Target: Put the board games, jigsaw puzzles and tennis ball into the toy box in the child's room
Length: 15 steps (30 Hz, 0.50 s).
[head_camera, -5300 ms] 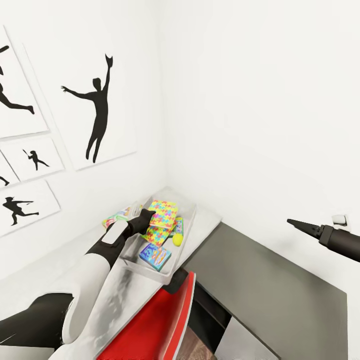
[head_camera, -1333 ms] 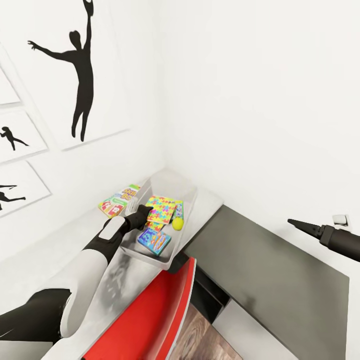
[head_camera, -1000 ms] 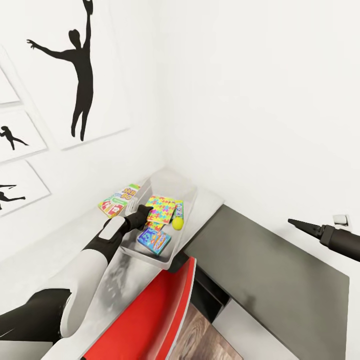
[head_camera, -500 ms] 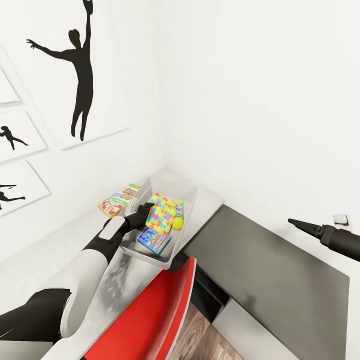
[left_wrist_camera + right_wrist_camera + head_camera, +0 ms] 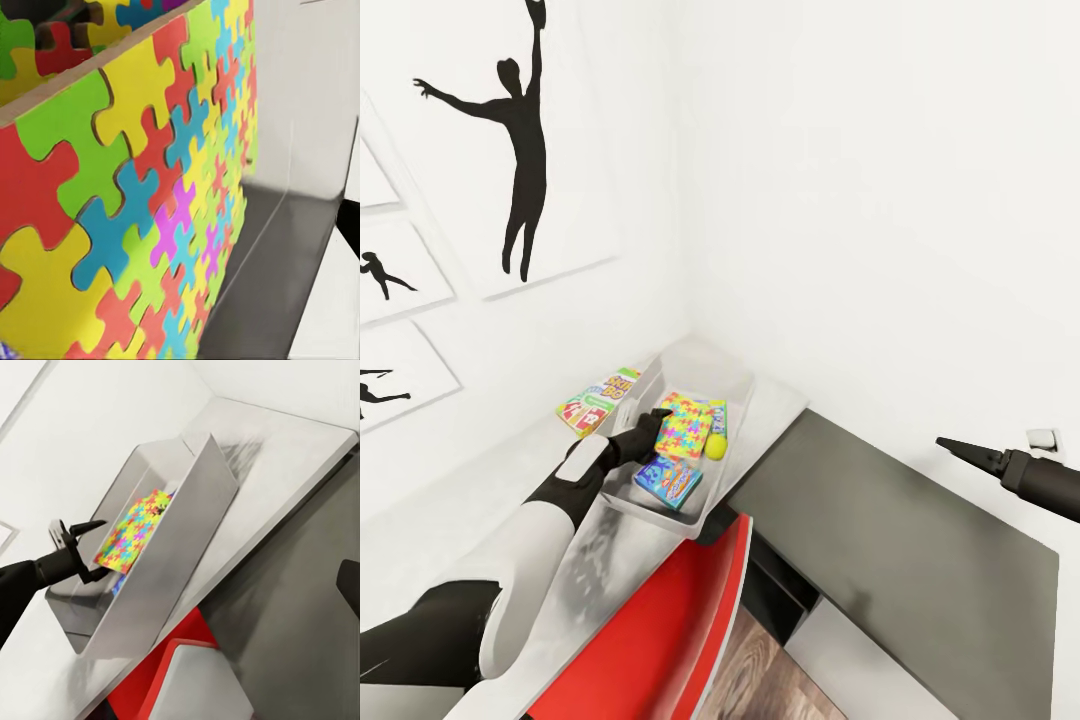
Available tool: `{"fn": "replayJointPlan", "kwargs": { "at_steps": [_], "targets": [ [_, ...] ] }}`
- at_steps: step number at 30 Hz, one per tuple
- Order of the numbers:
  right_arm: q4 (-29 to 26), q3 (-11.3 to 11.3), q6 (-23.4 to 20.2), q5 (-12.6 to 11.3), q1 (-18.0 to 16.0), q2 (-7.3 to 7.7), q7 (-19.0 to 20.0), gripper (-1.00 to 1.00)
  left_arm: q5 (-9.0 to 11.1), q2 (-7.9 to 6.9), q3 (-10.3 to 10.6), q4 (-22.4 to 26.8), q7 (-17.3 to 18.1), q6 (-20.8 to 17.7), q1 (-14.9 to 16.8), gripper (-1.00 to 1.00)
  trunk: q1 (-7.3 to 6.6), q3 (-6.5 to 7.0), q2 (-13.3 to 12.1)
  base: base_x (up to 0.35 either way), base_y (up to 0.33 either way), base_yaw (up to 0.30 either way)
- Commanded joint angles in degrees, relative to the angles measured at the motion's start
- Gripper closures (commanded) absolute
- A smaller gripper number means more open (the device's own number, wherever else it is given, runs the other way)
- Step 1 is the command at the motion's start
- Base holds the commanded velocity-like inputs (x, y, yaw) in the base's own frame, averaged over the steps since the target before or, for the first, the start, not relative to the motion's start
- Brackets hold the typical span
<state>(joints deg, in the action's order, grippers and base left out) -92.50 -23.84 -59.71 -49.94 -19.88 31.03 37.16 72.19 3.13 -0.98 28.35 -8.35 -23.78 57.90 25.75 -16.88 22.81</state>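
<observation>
room: white walls meeting at a corner, with black baseball-player silhouette pictures [image 5: 520,150] on the left-hand wall and a strip of wood-plank floor [image 5: 760,670] low in the head view.
table: pale grey-white desk top [image 5: 490,520] running into the corner, with a dark grey side panel [image 5: 880,540] beside it.
toy box: light grey rectangular box with thin straight walls [image 5: 690,365] standing on the table near the corner.
jigsaw puzzle: thin flat sheet of yellow, green, blue, red and orange interlocking pieces [image 5: 687,424], inside the box and tilted up on edge, as the right wrist view shows [image 5: 135,534]; the left wrist view shows its face close up [image 5: 135,202].
tennis ball: small yellow-green ball [image 5: 716,446] inside the box, just beside the puzzle.
board games: a blue printed box [image 5: 668,480] lies inside the toy box at its near end; a red, green and yellow one [image 5: 598,398] lies on the table just outside the box's left wall.
left gripper: black, reaching into the box [image 5: 652,420]; in the right wrist view its fingers [image 5: 88,528] stand apart at the puzzle's edge, one of them touching it, not clamped on it.
right gripper: black, tapering to a point [image 5: 960,450], held in the air well apart from the box over the dark panel; whether it is parted or closed cannot be told.
chair: glossy red seat back [image 5: 660,630] near the table's front edge.
</observation>
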Motion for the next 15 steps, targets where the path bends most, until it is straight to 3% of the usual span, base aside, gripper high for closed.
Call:
{"fn": "replayJointPlan", "kwargs": {
  "at_steps": [1, 8, 14, 15],
  "targets": [
    [0.0, -0.1, -0.3, 0.3, -0.1, 0.02, 0.4, -1.00, 1.2, 0.01, -0.1, 0.1, -0.5, -0.4, -0.1, -1.00, 0.03, -0.10, 0.1, 0.000, 0.000, 0.000],
    [0.0, -0.1, -0.3, 0.2, -0.1, 0.10, 0.4, -1.00, 4.7, -0.04, -0.1, 0.2, -0.7, -1.5, -0.9, -1.00, 0.03, -0.10, 0.1, 0.000, 0.000, 0.000],
    [0.0, -0.1, -0.3, 0.2, -0.1, 0.09, 0.4, -1.00, 8.9, -0.05, -0.1, 0.6, -3.1, -4.5, -2.4, -1.00, 0.03, -0.10, 0.1, 0.000, 0.000, 0.000],
    [0.0, -0.1, -0.3, 0.2, -0.1, 0.09, 0.4, -1.00, 8.9, -0.05, -0.1, 0.6, -3.1, -4.5, -2.4, -1.00, 0.03, -0.10, 0.1, 0.000, 0.000, 0.000]
  ]
}}
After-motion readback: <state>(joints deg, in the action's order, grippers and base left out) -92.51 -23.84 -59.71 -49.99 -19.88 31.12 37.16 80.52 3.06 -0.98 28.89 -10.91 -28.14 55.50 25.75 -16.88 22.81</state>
